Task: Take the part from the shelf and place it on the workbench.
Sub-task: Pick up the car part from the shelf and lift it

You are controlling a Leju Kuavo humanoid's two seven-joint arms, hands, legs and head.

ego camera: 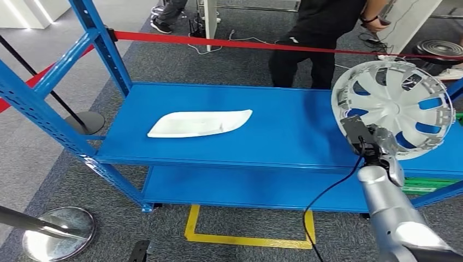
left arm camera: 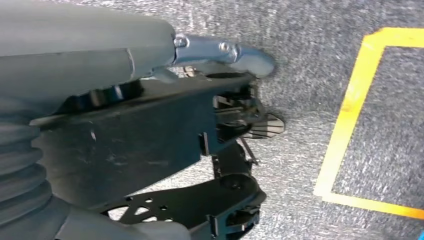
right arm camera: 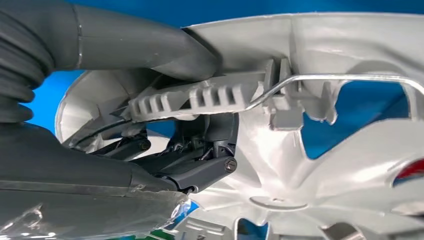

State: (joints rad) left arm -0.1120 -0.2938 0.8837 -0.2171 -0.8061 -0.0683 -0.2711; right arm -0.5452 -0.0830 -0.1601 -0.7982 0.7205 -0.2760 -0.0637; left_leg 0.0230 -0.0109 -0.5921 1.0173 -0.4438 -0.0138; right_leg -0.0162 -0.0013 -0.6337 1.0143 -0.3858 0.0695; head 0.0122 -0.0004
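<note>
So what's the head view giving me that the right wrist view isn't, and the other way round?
Head view alone: a white elongated part lying flat on the blue shelf, a red barrier tape, a person in dark clothes behind the shelf, and yellow floor marking.

Right wrist view alone: the thumb pressed over the ribbed rim of the wheel cover, darker fingers underneath, and a wire ring clipped along the rim.

Both: the right hand gripping the silver wheel cover by its edge, against the blue shelf.
</note>
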